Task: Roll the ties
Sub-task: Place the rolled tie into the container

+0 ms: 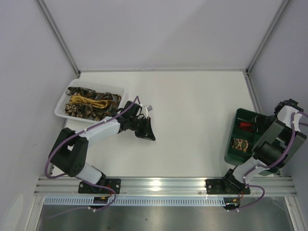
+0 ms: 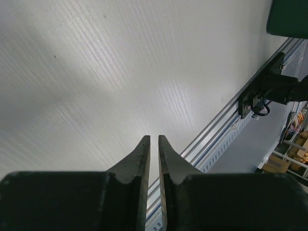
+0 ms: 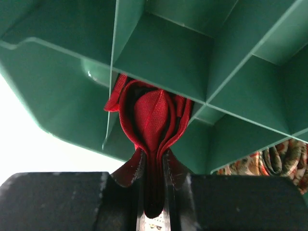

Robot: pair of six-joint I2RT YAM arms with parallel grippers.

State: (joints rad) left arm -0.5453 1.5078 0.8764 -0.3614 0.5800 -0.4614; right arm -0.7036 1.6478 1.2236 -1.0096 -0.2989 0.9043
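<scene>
Right gripper (image 3: 153,161) is pinching the rolled red tie (image 3: 151,115), jaws nearly closed on it, inside a tray (image 3: 163,53) compartment. The fabric looks soft, light and springy, so gripping across the coil is holding it best. Left gripper (image 2: 154,144) is hovering over the table (image 2: 96,72), nearly closed and empty.

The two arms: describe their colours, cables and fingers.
The left arm and right arm share black joints, white shells and a purple cable running along each. The left end effector and right end effector have matte black fingers tapering to thin pointed tips.
</scene>
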